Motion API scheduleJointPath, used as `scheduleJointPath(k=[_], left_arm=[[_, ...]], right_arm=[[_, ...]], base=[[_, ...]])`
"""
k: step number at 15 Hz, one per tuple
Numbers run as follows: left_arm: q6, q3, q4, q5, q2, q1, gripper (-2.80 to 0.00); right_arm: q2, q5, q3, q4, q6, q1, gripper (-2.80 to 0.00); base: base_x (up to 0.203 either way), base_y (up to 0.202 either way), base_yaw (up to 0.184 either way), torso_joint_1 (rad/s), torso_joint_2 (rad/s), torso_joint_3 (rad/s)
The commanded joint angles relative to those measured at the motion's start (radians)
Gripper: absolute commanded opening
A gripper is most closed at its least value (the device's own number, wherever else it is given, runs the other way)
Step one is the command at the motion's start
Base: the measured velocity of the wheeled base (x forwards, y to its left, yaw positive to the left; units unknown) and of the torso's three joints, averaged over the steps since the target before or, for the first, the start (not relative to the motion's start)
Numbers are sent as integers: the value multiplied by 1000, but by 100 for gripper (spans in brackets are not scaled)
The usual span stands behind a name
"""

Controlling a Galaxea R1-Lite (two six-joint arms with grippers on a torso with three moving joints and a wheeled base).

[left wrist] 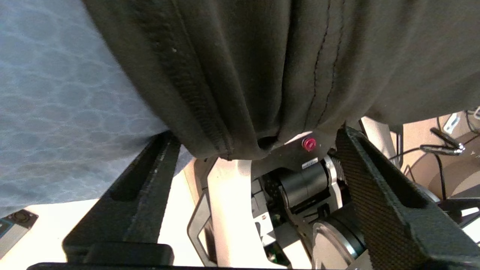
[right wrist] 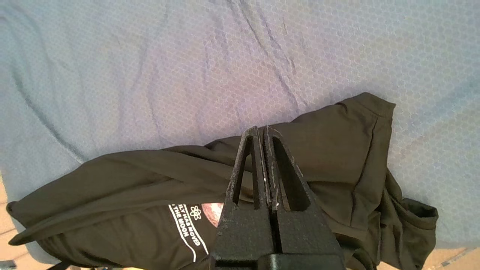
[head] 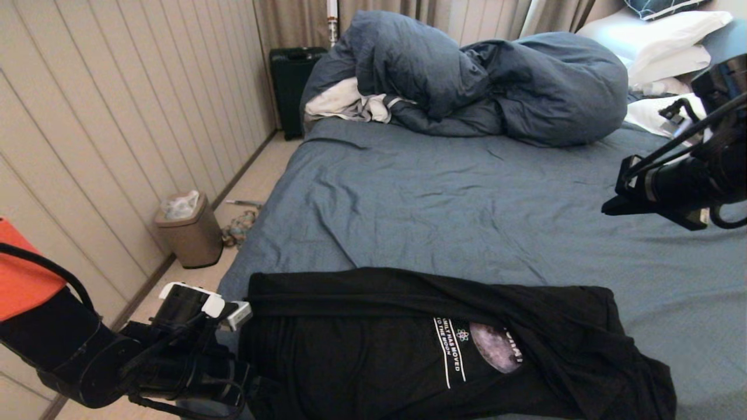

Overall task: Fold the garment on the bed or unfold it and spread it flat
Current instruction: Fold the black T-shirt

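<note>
The garment (head: 408, 350), a black T-shirt with a grey moon print and white lettering, lies across the near edge of the bed (head: 467, 210), lengthways from the robot's left to its right. It is partly folded: a long flap of fabric is turned over along its far side, and the print shows just right of its middle. Its right end is bunched into loose folds, while its left end reaches the bed's near left corner and hangs a little over the edge.

The left end effector (head: 248, 350) sits low at that corner, right at the hanging end of the shirt. In the left wrist view its two fingers (left wrist: 150, 180) stand wide apart, and the hemmed edge of the shirt (left wrist: 232, 75) droops down between them; the cloth seems to rest loosely there rather than being pinched, though the contact itself is hard to make out.

The right end effector (head: 613, 205) hovers well above the sheet on the right side of the bed, clear of the shirt. Its fingers (right wrist: 258, 168) are pressed together with nothing between them.

At the far end of the bed lies a bulky dark-blue duvet (head: 467, 81) with a white cloth (head: 344, 102) tucked at its left, and white pillows (head: 665, 41) at the far right. On the floor left of the bed stands a small bin (head: 189, 230) against the panelled wall, and a dark suitcase (head: 292, 87) stands in the far corner.
</note>
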Motion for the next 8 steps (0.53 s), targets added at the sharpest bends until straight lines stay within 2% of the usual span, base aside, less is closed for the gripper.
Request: scheduleJointPath(k=[1,4,8], left_arm=[[-1,2,0,-2,14,-12,0],[-35,8,-2,0,13,-81,0],[-96,-36,-5,7,37,-99,0]], right_arm=[[-2,1,-4,4,1,1,-280],[0,2,-6,4,3,4,-280],[7,4,-4,4,3,18,-280]], base=[[0,0,0,0,0,0],[0,0,0,0,0,0],[0,0,0,0,0,0]])
